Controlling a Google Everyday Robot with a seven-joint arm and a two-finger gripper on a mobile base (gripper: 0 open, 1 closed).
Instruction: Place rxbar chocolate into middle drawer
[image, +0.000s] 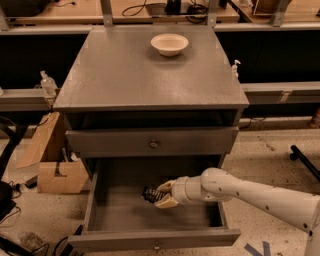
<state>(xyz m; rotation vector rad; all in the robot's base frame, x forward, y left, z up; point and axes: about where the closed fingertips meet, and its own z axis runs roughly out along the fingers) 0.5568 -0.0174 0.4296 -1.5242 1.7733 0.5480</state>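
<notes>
Nearest the camera, just below the gripper, runs the flat front panel of the wide, shallow grey wooden middle drawer (115, 240). It is pulled fully out, with a small round metal knob (156, 246) centred on its face. The drawer's floor is smooth, matte grey board.

The tan two-finger gripper (161, 195) hangs inside this drawer, low over the floor near the middle. It sits at the end of a smooth, rounded white arm (250, 192) that reaches in from the right. Its fingers (166, 187) are opening around the right end of the rxbar chocolate (150, 194), a small flat rectangular bar in a black wrapper with white print. The bar sticks out to the left of the fingertips, over the drawer floor; whether it touches the floor cannot be told.

Above and behind the gripper is the closed upper grey drawer front (110, 142) with a like metal knob (153, 144). Farther up lies the broad, faintly glossy grey cabinet top (150, 75). A white round bowl (169, 44) stands near its far edge, well apart from the gripper.

A brown cardboard box (55, 172) rests on the speckled floor to the gripper's left, beside the cabinet.
</notes>
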